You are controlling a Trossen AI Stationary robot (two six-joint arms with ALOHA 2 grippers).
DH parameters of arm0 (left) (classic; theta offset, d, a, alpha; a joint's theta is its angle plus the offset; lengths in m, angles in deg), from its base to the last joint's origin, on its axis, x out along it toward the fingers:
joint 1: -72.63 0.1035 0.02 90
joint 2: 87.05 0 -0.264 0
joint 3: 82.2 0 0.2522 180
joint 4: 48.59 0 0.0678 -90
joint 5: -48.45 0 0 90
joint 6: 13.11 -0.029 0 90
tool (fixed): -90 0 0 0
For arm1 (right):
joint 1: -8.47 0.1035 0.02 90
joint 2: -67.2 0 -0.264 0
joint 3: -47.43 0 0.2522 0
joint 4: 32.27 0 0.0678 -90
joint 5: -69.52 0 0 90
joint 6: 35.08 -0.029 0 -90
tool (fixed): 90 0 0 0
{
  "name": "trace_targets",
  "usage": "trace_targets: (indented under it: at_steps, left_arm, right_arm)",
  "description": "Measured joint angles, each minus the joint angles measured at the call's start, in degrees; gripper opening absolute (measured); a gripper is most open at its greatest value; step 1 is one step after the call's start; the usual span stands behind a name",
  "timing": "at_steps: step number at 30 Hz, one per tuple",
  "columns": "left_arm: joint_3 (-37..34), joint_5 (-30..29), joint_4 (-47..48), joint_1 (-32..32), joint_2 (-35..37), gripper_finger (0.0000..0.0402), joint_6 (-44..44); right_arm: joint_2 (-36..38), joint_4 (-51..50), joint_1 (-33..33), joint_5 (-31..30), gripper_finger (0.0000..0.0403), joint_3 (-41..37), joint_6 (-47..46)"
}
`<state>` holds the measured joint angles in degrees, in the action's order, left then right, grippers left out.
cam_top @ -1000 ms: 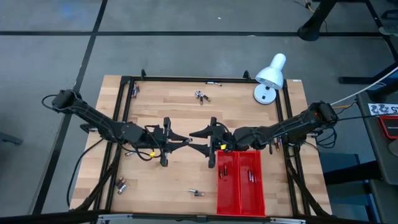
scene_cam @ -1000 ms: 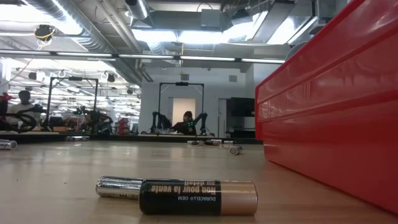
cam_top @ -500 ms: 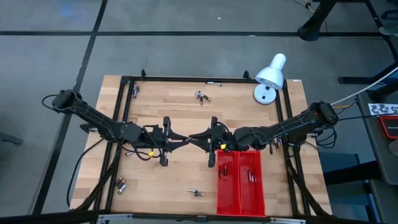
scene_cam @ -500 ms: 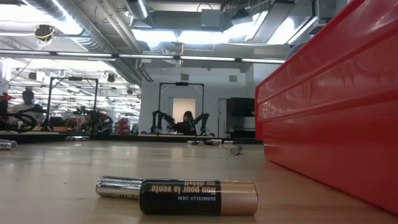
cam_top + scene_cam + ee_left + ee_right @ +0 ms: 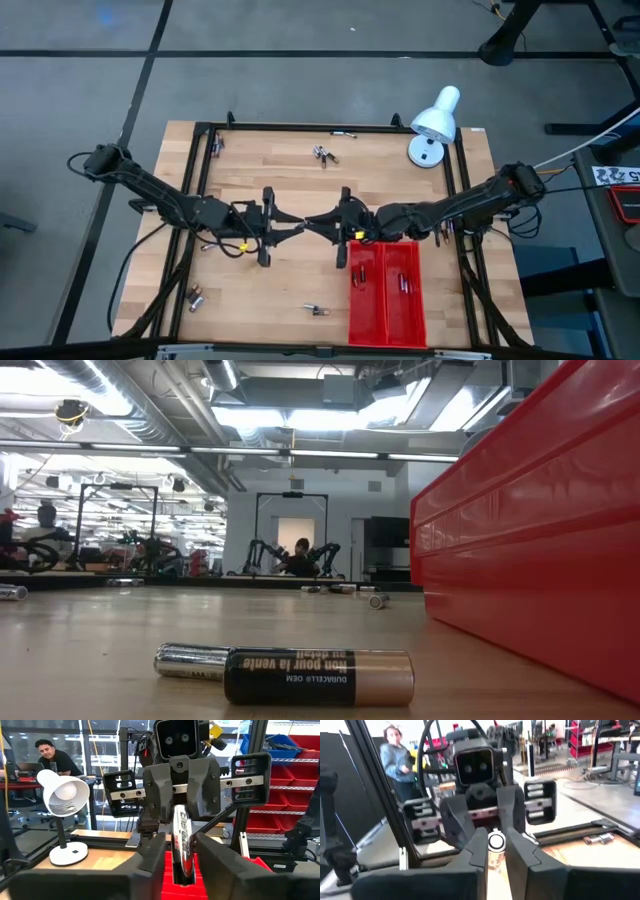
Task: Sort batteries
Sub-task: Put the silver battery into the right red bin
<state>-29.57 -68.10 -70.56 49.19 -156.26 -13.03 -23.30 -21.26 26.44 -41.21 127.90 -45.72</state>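
From above, the left claw [image 5: 298, 224] and right claw [image 5: 312, 221] meet tip to tip mid-counter [image 5: 290, 180], beside the red tray [image 5: 386, 300]. The left wrist view shows a silvery battery [image 5: 183, 842] between both claws. The right claw's fingers [image 5: 476, 851] pinch it; the left claw's stand slightly parted.

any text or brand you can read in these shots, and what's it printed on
"DURACELL OEM": on the black-and-copper battery lying on the table in the low view, printed upside down.
"Non pour la vente au detail": same battery, larger lettering, also upside down.
Black lettering on the silver battery between the two grippers: too blurred to read.
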Motion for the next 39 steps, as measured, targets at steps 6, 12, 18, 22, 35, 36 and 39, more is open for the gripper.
trace_targets:
  at_steps: [6, 12, 18, 22, 35, 36, 39]
  left_arm:
    - [0.0, -0.9, 2.7, 0.0, 0.9, 0.0184, 1.1]
    - [0.0, -1.2, 10.3, -0.1, 6.8, 0.0233, 2.2]
    - [0.0, -1.3, 35.0, -0.5, 15.9, 0.0234, 17.8]
    - [0.0, -1.0, 48.8, -1.0, 17.7, 0.0226, 28.4]
    - [0.0, -0.7, 55.7, -1.7, 16.3, 0.0210, 32.5]
    - [0.0, -0.7, 55.7, -1.7, 16.3, 0.0210, 32.9]
    - [0.0, -0.7, 55.7, -1.7, 16.3, 0.0210, 34.3]
  right_arm:
    - [5.8, -9.1, 0.1, -0.3, 0.0034, 0.0, 0.3]
    - [15.9, -28.3, 3.6, 1.2, 0.0034, 0.1, -6.8]
    - [24.0, -52.4, 13.9, -0.9, 0.0034, 0.1, -23.4]
    - [25.0, -63.5, 19.9, -2.3, 0.0034, 0.1, -33.9]
    - [21.0, -71.3, 26.4, 6.2, 0.0034, -4.4, -50.7]
    - [21.0, -71.3, 26.4, 6.9, 0.0034, -4.7, -50.7]
    - [20.9, -71.0, 26.3, 7.9, 0.0034, -5.3, -50.7]
